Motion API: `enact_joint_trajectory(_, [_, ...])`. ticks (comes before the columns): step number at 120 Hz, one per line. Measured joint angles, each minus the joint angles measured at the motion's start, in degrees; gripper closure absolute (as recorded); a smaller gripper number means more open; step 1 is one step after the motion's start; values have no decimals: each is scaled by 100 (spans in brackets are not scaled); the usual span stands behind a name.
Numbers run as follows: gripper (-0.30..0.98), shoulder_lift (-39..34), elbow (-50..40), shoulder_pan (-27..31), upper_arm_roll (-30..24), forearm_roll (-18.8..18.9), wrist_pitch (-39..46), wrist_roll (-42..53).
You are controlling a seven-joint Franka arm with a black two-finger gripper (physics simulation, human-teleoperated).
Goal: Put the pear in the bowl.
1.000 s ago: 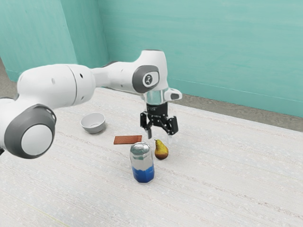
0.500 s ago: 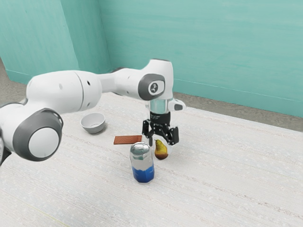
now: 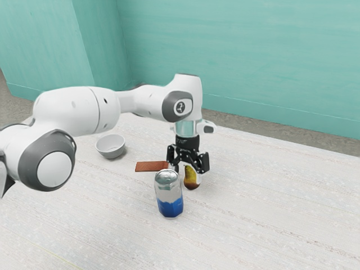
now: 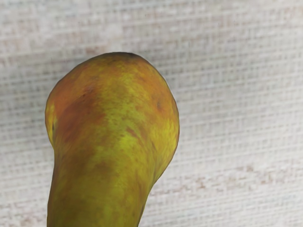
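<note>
Gripper: my black gripper [image 3: 189,169] is low over the worktop [image 3: 270,208], right at the pear; I cannot tell whether it is spread or pinching the fruit.
Pear: the yellow-green pear [image 3: 192,179] with a reddish-brown lower part sits beneath my hand, its broad end low at the worktop and its neck up among my gripper's black parts. My wrist view shows its mottled skin close up, with orange-red patches over the rounded end.
Bowl: the small, round, light grey bowl [image 3: 110,149] stands upright, well apart from the pear, toward the exterior view's left. The pear is outside it.
Can: the silver can with a blue lower band [image 3: 169,194] stands upright near the pear, on the exterior view's left of it and closer to that camera.
Bar: the flat, reddish-brown rectangular bar [image 3: 151,166] lies behind the can, between the bowl and the pear.
Worktop: pale, off-white, with a fine woven-looking grain.
Arm: my white and grey arm [image 3: 73,111] reaches in from the exterior view's left.
Wall: plain teal wall [image 3: 242,50], beyond the worktop.
</note>
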Motion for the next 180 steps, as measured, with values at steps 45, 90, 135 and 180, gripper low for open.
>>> enact_joint_trajectory(45, [0,377,494,63,-3,82,137,52])
enact_joint_trajectory(90, [0,571,560,83,-38,104,234,123])
enact_joint_trajectory(135, [22,578,531,91,-23,85,344,133])
enact_joint_trajectory(180, [38,565,530,91,-22,102,364,126])
